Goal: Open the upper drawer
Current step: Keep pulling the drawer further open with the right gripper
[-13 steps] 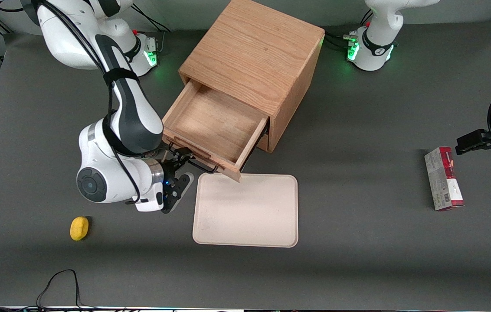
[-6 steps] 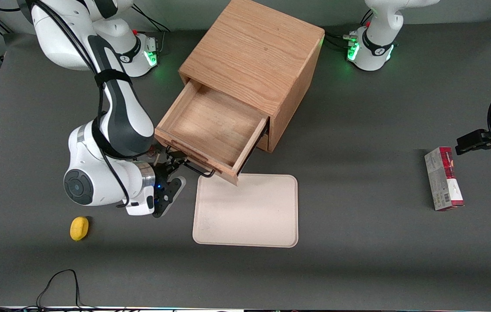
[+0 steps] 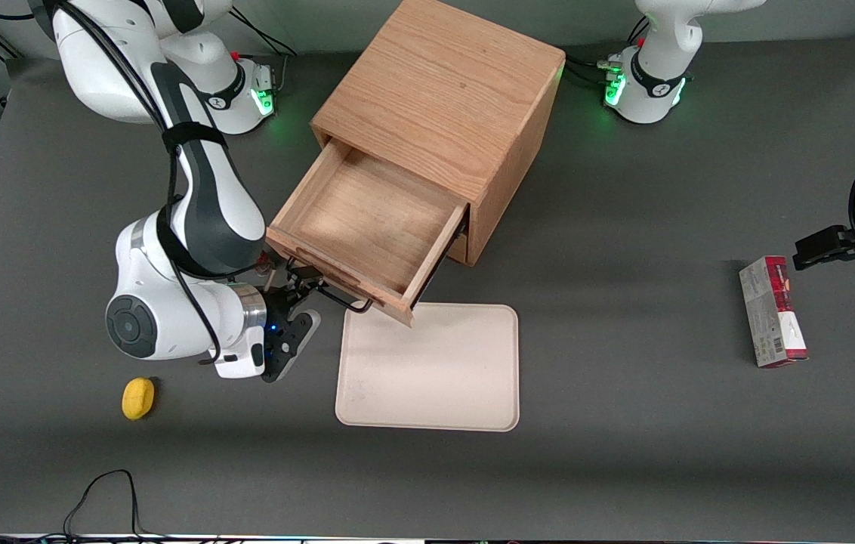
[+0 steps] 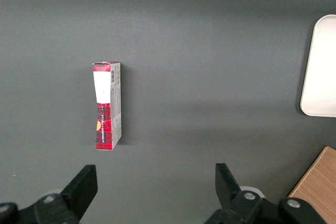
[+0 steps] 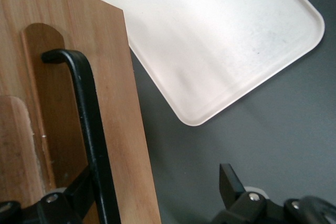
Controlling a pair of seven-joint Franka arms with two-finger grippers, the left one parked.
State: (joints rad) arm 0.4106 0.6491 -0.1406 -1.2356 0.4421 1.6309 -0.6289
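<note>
The gripper (image 3: 305,291), left of centre in the front view, stands wide open at the black handle (image 5: 90,124); one finger (image 5: 84,190) lies against the bar, the other (image 5: 231,182) hangs free over the table (image 3: 624,340). The upper drawer (image 3: 367,223), at mid-frame, juts far out of the cabinet (image 3: 442,91), its corner above the beige tray (image 3: 431,374).

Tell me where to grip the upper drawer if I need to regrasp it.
Grip the black wire handle on the upper drawer front, approaching from in front, where the gripper is. The bar stands off the recessed wood, so one finger can slip in under it.
</note>
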